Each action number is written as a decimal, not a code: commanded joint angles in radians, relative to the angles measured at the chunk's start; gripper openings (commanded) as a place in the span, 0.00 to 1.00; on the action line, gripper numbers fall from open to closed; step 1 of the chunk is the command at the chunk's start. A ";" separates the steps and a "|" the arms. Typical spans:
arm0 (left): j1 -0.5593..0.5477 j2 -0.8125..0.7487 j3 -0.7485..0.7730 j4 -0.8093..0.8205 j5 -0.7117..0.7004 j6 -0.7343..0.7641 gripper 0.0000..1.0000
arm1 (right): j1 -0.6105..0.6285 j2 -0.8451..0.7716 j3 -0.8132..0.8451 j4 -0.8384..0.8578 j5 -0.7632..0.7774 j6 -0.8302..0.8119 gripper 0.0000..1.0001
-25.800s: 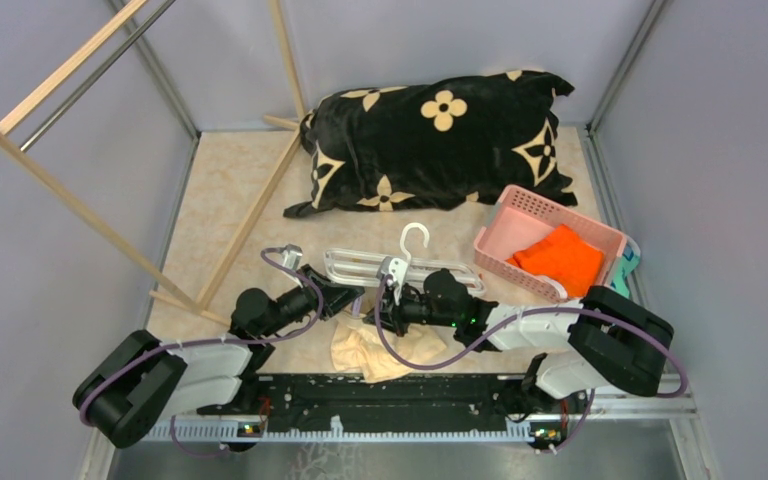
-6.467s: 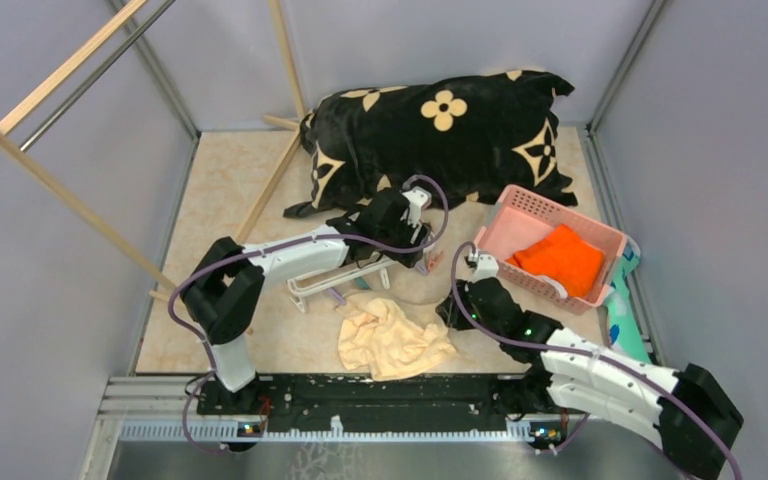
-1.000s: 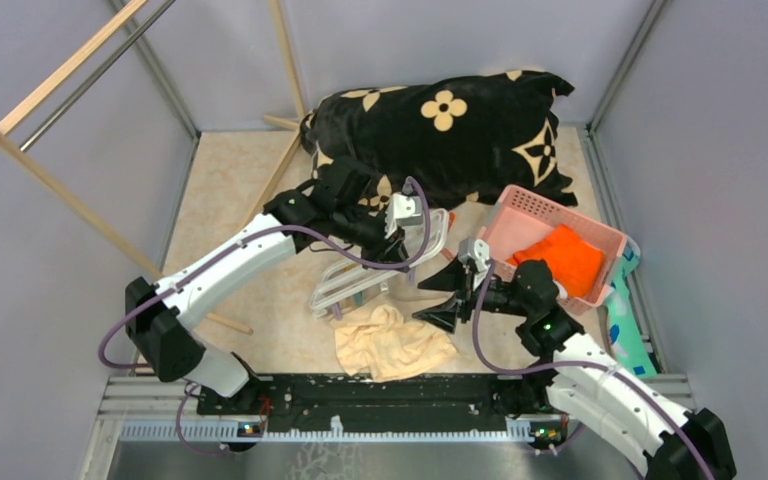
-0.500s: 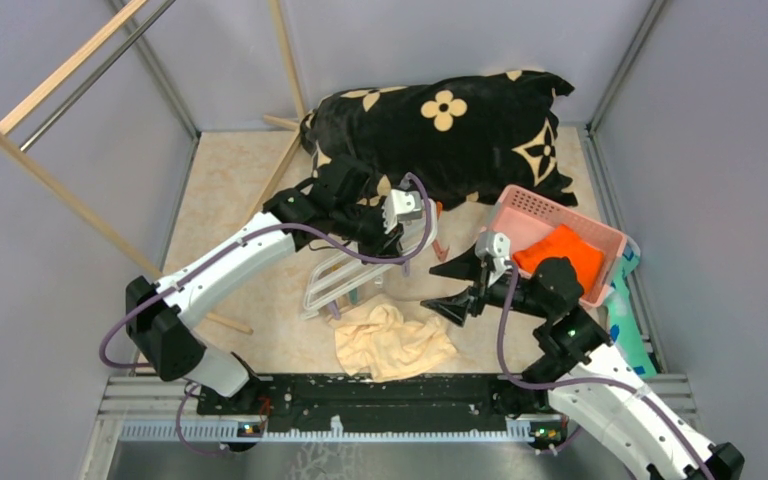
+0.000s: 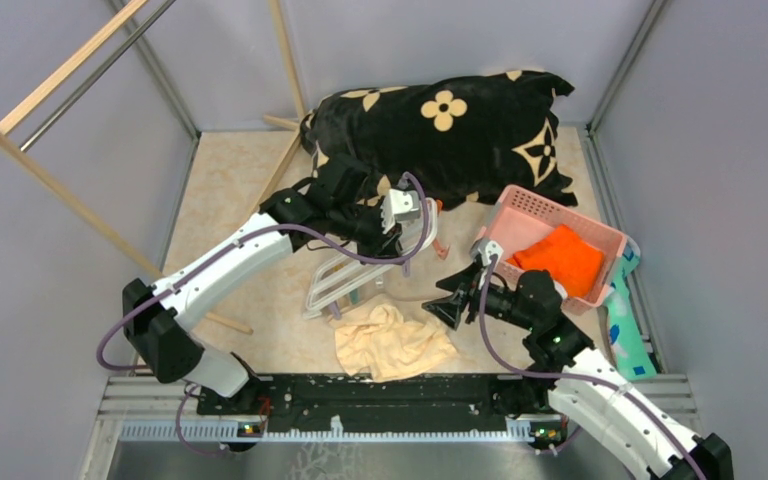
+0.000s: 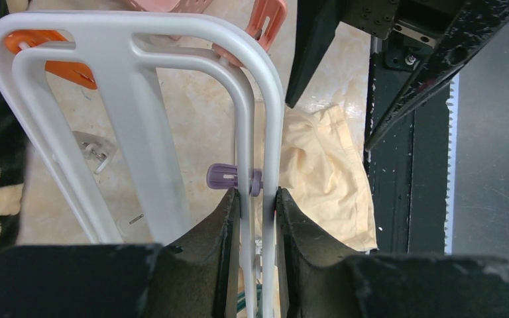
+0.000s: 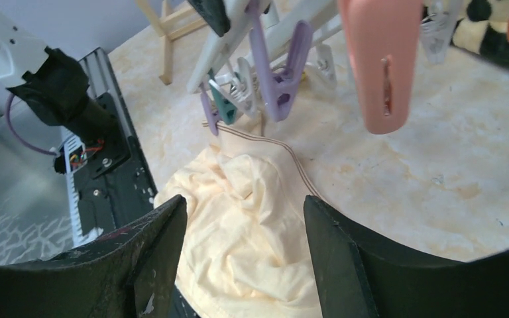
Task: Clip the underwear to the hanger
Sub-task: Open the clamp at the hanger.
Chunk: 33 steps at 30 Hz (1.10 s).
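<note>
The left gripper (image 6: 255, 205) pinches two parallel white bars of the hanger (image 6: 132, 93) between its jaws and holds the frame lifted and tilted over the table (image 5: 230, 200), its clips dangling. The right gripper (image 7: 245, 218) hovers with its jaws spread wide and nothing between them, at about the height of the hanging clips. The underwear lies crumpled on the table near the front edge, below and slightly nearer than the hanger. The step in hand appears to be reaching for a clip on the hanger. To pick up the fabric afterwards, the right arm should aim for the banded hem (image 7: 258, 138), which lies exposed at the far side of the heap directly under the purple clip (image 7: 278, 73), rather than bite into the bunched middle. A single layer at the hem would feed into a clip more cleanly. The descent should pass beside the hanging pink clip (image 7: 378, 66) without knocking it. Meanwhile the left arm should hold the frame steady so the clips do not swing.
</note>
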 commanded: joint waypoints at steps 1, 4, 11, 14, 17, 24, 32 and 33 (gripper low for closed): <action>0.003 -0.053 0.020 0.024 0.048 0.020 0.00 | -0.001 -0.001 0.030 0.131 0.095 0.000 0.65; 0.002 -0.051 0.019 0.024 0.062 0.021 0.00 | -0.001 0.009 0.058 0.131 0.122 -0.027 0.63; 0.002 -0.053 0.021 0.018 0.072 0.024 0.00 | -0.001 0.072 0.166 0.034 0.287 -0.135 0.62; 0.002 -0.057 0.020 0.018 0.079 0.026 0.00 | -0.001 0.078 0.189 0.027 0.304 -0.176 0.63; 0.002 -0.057 0.018 0.018 0.084 0.028 0.00 | -0.001 0.080 0.205 0.064 0.277 -0.197 0.63; 0.002 -0.052 0.019 0.016 0.094 0.029 0.00 | -0.001 0.121 0.282 -0.033 0.548 -0.224 0.46; 0.002 -0.049 0.018 0.016 0.084 0.029 0.00 | -0.001 0.066 0.273 0.014 0.491 -0.274 0.33; 0.002 -0.048 0.017 0.014 0.088 0.029 0.00 | -0.001 0.068 0.279 0.005 0.522 -0.273 0.37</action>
